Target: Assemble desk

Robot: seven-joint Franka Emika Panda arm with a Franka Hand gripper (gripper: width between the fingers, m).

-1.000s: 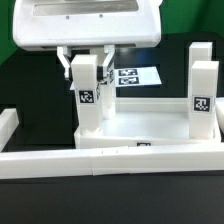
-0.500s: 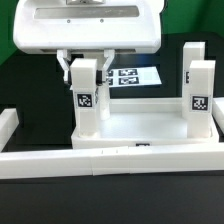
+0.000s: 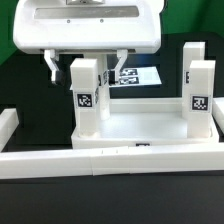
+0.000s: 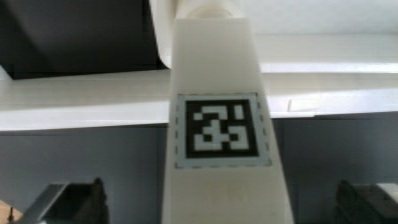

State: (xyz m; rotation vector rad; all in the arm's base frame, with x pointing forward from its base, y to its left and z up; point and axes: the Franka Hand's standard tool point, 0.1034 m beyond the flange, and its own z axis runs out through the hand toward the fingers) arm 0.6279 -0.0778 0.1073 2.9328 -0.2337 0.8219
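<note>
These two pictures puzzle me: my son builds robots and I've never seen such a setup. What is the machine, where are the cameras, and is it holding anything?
The big white box at the top of the exterior view is the end of a robot arm; its gripper has two thin fingers. One camera stands off the arm and sees the whole scene. The other sits on the wrist and looks down between the fingers. On the dark table lies a white desk top with upright legs standing in its corners, each bearing a square black-and-white tag. The fingers are spread on either side of one leg, seen close in the wrist view, not pinching it. So nothing is held. Behind lies the flat marker board.
</note>
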